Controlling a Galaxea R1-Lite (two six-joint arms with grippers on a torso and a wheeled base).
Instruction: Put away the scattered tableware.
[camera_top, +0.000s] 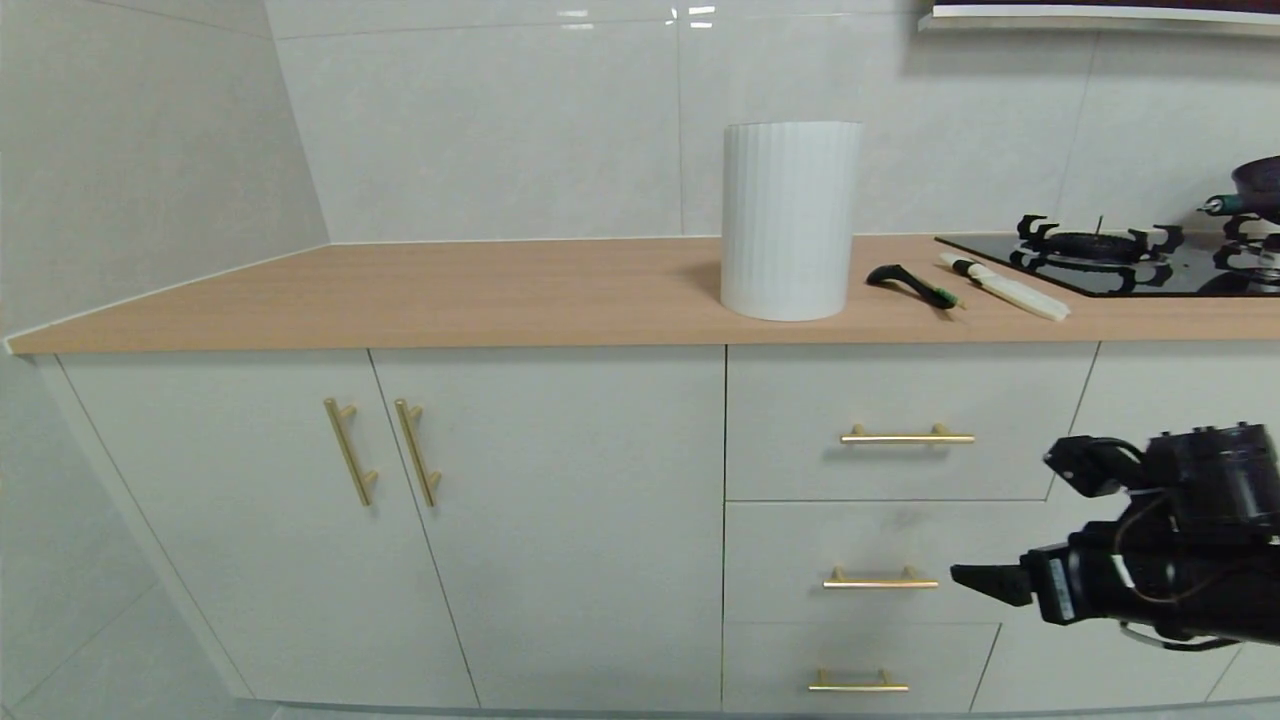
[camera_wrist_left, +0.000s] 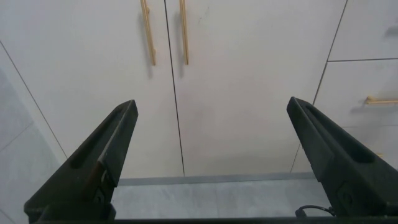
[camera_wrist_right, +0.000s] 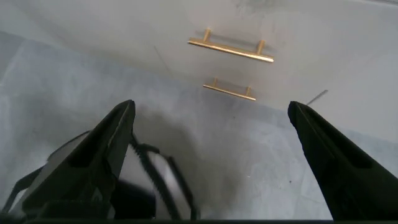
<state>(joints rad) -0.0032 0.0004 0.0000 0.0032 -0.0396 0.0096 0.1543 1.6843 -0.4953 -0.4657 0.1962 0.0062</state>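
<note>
A tall white pot (camera_top: 790, 220) with ribbed sides stands upright on your wooden counter (camera_top: 450, 290). You can't see down into it from here (its top sits too high for the head camera), so what is in it can't be told.

Two small kitchen things lie flat on the counter just beside the pot, between it and the black stove (camera_top: 1110, 262). The black tool (camera_top: 912, 284) with a bit of green on it is the one closer to the pot. The long white stick (camera_top: 1005, 286) lies next to it, on the stove side. They are close together, but you can't tell if they touch.

Your right claw (camera_wrist_right: 210, 109) is down low in front of the drawers (camera_top: 900, 400), under the counter and well apart from both things. Its two fingers are spread wide with nothing between them. It looks at two gold drawer handles (camera_wrist_right: 231, 48) and the grey floor.

Your left claw (camera_wrist_left: 211, 104) is low too, facing the two cupboard doors (camera_wrist_left: 93, 93) with long gold handles (camera_wrist_left: 149, 31). Its fingers are also wide apart and hold nothing.
</note>
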